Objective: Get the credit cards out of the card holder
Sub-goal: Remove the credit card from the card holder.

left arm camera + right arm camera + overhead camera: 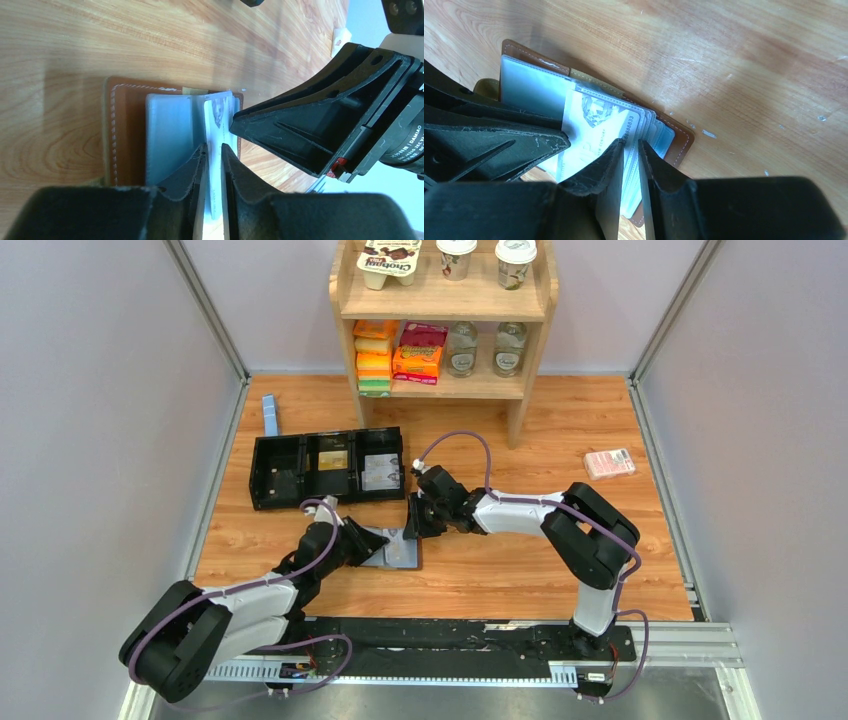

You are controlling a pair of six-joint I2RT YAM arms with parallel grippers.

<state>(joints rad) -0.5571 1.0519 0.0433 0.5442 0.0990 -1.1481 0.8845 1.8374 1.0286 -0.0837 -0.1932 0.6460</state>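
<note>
The card holder (398, 550) lies open on the table, brown leather outside (125, 135), grey-blue pockets inside (531, 90). A pale printed credit card (594, 125) sticks part way out of its pockets; more card edges show stacked beside it (651, 127). My left gripper (366, 539) is shut on this card's edge (214, 155). My right gripper (414, 523) stands at the holder's far edge, its jaws almost closed over the pocket leaves (631, 150). Each gripper shows in the other's wrist view: the right (320, 120), the left (489, 145).
A long black compartmented tray (326, 468) lies just behind the holder. A narrow blue strip (269, 414) is at the back left, a pink-red packet (609, 463) at the right. A wooden shelf (445, 310) with groceries stands at the back.
</note>
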